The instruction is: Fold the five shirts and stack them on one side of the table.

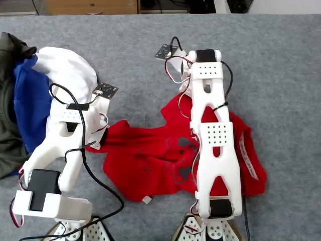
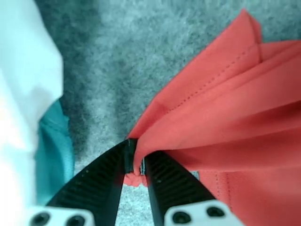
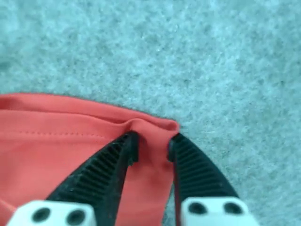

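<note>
Firmly pinched: red shirt held at one edge

The left gripper had its fingers closed on a corner of the red shirt, cloth bunched between them; the right gripper was closing its fingers on a small raised fold of hem at the far edge; the shirt itself lay crumpled on the grey table, near the middle, partly under the right arm; a strip of bare table separated the left-held corner from the white shirt; that one lay heaped on a blue shirt, which overlapped a dark shirt at the table's left side.
</note>
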Robot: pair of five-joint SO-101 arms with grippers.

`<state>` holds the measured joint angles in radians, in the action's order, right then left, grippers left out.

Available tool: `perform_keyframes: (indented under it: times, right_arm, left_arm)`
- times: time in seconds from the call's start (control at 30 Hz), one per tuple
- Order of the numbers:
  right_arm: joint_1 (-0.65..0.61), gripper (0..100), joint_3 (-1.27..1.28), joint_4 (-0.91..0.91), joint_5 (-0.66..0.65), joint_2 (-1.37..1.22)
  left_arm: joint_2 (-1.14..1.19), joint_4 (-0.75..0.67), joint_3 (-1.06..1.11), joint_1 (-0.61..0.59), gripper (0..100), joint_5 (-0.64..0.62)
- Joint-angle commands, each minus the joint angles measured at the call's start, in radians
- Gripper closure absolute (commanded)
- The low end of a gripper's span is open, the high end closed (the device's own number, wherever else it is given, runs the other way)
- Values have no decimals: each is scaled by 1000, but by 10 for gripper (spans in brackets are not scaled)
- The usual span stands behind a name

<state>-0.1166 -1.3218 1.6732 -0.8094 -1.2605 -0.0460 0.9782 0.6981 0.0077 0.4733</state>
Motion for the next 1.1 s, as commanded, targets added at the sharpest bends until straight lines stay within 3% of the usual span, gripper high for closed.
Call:
perform_keyframes:
  times: [0.0,0.13,0.37,0.57,0.7,0.87,1.07]
  right_arm:
    - [-44,964,5,28,-9,22]
    - [-42,994,4,28,-3,22]
    - [-12,995,-8,-2,130,31]
    - [50,995,-265,107,313,99]
    - [134,995,-338,114,434,246]
    - [200,995,-318,110,511,568]
    - [277,995,-321,109,677,888]
  left_arm:
    - [1,-14,-5,-5,981,-5]
    - [1,-14,-5,-5,981,-5]
    - [1,-20,-6,-5,981,-6]
    - [-12,-3,-37,-9,981,-124]
    - [-76,204,-258,-38,981,-238]
    - [-288,414,-638,-32,981,-287]
    - [-484,537,-1017,-3,981,-334]
